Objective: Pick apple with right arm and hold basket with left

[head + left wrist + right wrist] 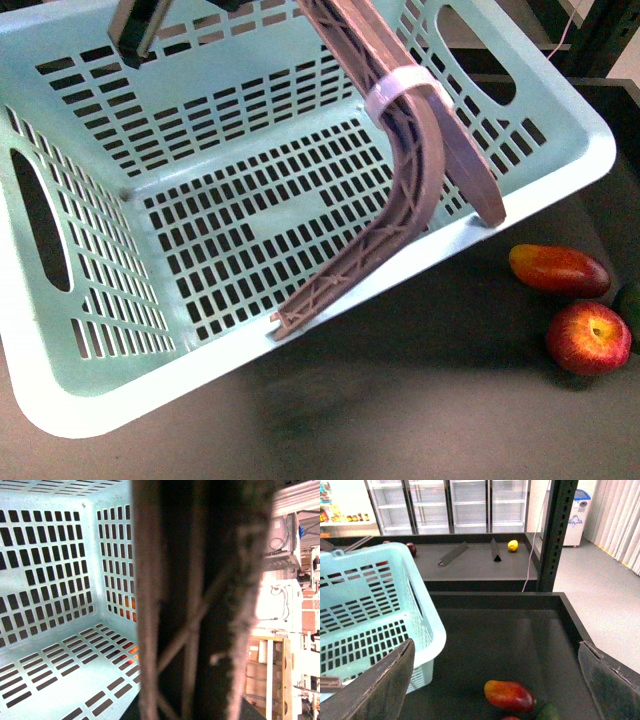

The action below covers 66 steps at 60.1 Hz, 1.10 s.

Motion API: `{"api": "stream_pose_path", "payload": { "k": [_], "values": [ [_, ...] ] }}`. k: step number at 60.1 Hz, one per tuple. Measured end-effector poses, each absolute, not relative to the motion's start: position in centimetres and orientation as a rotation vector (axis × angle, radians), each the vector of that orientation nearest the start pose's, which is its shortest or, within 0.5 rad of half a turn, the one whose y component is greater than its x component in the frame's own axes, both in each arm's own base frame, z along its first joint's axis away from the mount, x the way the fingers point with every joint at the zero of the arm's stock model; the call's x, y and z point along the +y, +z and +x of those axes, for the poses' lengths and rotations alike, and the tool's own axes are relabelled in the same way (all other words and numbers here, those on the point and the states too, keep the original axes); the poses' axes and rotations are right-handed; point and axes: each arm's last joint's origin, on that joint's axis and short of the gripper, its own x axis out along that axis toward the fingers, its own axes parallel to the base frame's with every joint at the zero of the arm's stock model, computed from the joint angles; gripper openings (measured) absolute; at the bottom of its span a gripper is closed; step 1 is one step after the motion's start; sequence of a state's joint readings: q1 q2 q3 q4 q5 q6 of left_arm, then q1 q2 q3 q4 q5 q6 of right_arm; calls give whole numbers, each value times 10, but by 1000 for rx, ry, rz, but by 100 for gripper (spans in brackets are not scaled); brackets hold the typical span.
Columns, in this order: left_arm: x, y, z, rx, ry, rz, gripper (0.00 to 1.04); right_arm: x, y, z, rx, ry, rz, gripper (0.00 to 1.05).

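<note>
1. My right gripper (496, 647) is spread wide and empty. The apple (590, 338) lies on the dark shelf (520, 630) beneath it, untouched, just beside a red-orange mango (510, 696).
2. The apple looks firm, smooth and round, probably slippery, so I'd pinch across its widest middle.
3. The basket (60, 400) hangs tilted and looks like light, springy plastic. Its brown lattice handle (195, 605) sits right against my left gripper. It is clamped.

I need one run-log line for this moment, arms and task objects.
basket: tilted, empty | apple: outside it, untouched | right fingers: open, empty | left grip on handle: holding
</note>
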State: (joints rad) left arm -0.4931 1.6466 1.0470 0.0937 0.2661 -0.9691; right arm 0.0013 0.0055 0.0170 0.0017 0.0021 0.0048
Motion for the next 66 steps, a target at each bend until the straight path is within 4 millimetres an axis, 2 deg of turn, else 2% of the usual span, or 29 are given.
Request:
{"api": "stream_pose_path", "payload": {
  "k": [8,49,51,58,61,66],
  "values": [
    [-187,229,310,841,-472,-820,5,0,169,97,-13,-1,5,96],
    [-187,230,310,837,-477,-812,5,0,169,97,-13,-1,5,96],
    [-187,230,310,837,-477,-812,5,0,168,97,21,-20,10,96],
    [-187,230,310,836,-476,-812,5,-8,162,100,448,-202,0,96],
    [-187,230,310,835,-478,-809,5,-13,154,102,541,-234,7,96],
    [-187,229,310,835,-478,-807,5,-23,146,107,603,-283,39,96]
  ]
}}
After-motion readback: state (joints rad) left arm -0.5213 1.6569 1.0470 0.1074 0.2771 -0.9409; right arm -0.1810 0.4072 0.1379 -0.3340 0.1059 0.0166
